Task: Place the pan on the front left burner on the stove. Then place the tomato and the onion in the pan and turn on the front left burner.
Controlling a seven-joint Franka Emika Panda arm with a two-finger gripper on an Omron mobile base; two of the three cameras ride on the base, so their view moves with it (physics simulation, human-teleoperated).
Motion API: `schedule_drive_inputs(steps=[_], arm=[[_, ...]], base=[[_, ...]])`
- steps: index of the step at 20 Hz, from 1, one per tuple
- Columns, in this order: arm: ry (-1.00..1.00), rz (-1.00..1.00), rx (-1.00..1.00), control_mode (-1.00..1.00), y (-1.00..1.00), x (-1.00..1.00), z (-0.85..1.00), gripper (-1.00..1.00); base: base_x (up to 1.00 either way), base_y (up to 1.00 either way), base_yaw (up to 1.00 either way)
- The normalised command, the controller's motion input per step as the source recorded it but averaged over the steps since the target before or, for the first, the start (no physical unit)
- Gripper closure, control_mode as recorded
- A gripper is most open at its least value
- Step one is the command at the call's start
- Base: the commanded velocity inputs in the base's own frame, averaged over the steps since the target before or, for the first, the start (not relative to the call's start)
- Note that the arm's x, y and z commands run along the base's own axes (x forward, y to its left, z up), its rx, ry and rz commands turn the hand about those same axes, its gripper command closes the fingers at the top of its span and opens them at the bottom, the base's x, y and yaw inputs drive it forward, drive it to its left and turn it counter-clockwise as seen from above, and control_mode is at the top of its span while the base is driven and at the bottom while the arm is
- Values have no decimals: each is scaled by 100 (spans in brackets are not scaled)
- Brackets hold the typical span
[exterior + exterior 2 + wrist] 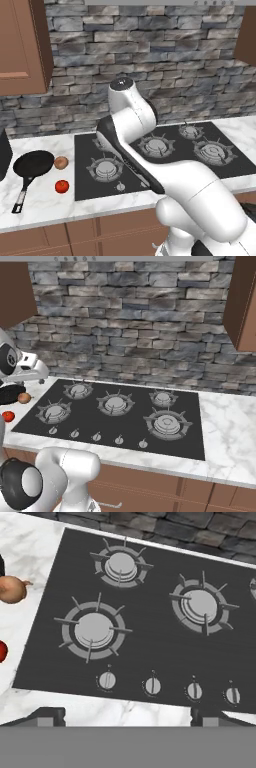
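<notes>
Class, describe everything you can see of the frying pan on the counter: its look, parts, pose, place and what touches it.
The pan is round, shallow and black, with a dull sheen like coated metal. A long thin black handle with a grey middle section runs toward the counter's front edge. It sits flat and empty on the white marble counter, left of the stove. The onion lies close by its right rim; whether they touch is unclear. The tomato lies apart, nearer the front.
</notes>
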Motion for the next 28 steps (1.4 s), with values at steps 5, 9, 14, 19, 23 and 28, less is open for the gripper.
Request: schedule_drive_inputs(steps=[5, 9, 14, 19, 23, 28], arm=[[10, 0, 7, -100, 55, 0, -9, -100], [17, 0, 12, -100, 54, 0, -12, -100], [12, 0, 7, -100, 48, -2, -7, -100], [5, 0, 0, -100, 39, -25, -9, -100], [4, 0, 0, -100, 34, -29, -16, -100], [8, 0, 1, -100, 26, -15, -12, -100]], base=[[0, 0, 0], [0, 0, 0], [0, 0, 0], [0, 0, 0], [0, 0, 0], [0, 0, 0]])
